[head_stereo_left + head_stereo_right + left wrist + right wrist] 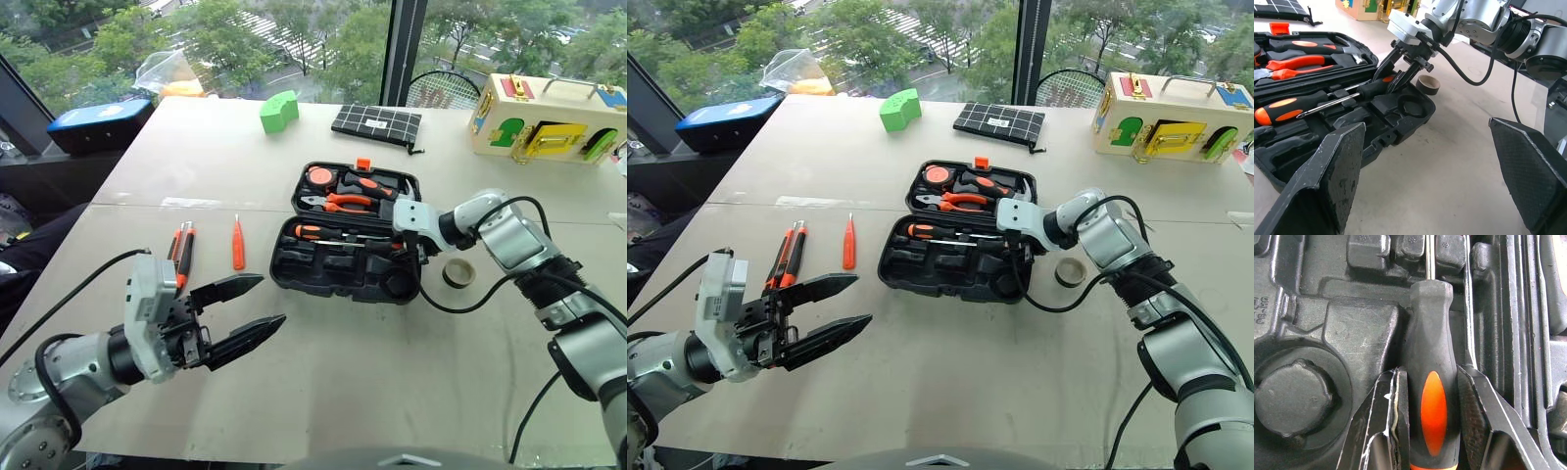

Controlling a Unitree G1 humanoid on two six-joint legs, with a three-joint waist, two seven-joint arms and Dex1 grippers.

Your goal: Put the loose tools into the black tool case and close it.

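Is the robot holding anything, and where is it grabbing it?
The right gripper pinches a screwdriver by its black-and-orange handle, inside the black tool case. The left gripper is open, holding nothing.

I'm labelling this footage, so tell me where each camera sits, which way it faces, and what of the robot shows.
Left and right eye views: on the head, looking forward and down over the table at the open black moulded-plastic tool case; both arms show.
Left wrist view: along the open left gripper, towards the case and the right gripper.
Right wrist view: down into the case; its fingers flank a black-and-orange screwdriver handle.
Shared: the wrist views both show this screwdriver; all four show the case.
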